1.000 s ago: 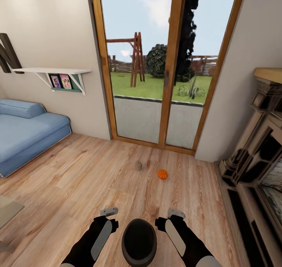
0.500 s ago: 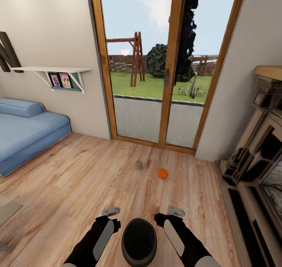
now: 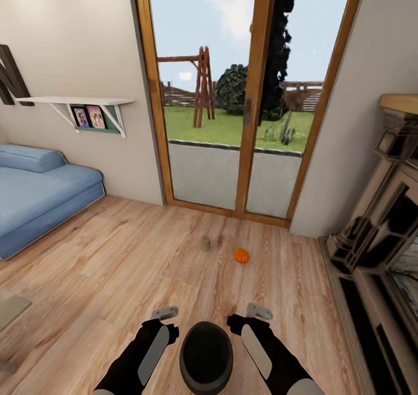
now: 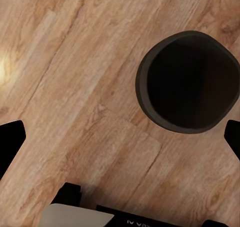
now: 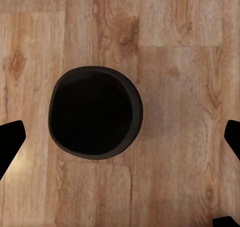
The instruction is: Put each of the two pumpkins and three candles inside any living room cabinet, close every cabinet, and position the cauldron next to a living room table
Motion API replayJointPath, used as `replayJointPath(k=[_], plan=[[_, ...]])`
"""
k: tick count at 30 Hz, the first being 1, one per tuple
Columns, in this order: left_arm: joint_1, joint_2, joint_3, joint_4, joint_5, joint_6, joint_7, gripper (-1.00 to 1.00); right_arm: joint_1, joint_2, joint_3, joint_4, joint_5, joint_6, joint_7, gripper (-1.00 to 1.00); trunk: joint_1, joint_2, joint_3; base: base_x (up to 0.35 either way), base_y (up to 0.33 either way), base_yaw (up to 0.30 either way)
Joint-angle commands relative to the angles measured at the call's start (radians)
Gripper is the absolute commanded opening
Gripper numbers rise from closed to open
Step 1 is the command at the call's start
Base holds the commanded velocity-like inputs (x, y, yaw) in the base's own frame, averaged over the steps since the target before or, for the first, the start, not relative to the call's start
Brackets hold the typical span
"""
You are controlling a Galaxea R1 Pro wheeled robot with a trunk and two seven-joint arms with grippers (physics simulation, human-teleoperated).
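- Wooden plank floor runs up to a tall glazed patio door with a garden behind it; blue sofa off to our left, a fireplace surround on our right.
- So the cauldron sits on the floor right in front of our base, mouth up, between the two arms. We'd guess it's parked there to be grabbed from both sides or nudged along toward the table.
- Left gripper and right gripper both hover just past the pot's far rim, one each side, not touching it.
- From the wrist cams, both sets of jaws look spread wide: the left fingertips and the right fingertips sit at opposite frame edges, holding nothing, with the cauldron lying between and beyond them.
- Further out near the door, one pumpkin and a candle wait on the floor, near each other but apart.
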Motion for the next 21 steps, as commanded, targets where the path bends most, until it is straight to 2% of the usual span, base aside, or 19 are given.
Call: replayJointPath(k=[1, 21], plan=[[-0.001, 0.001, -0.003, -0.001, 0.011, 0.001, 0.010, 1.00, -0.001, -0.001, 0.004, -0.002, -0.008, 0.003, -0.009, 1.00, 0.004, -0.008, -0.004, 0.000, 0.000, 0.000], [0.000, -0.013, -0.004, -0.001, 0.010, 0.000, 0.010, 1.00, -0.001, 0.002, 0.006, 0.002, -0.009, 0.019, -0.007, 1.00, 0.081, -0.148, -0.067, 0.000, 0.000, 0.000]])
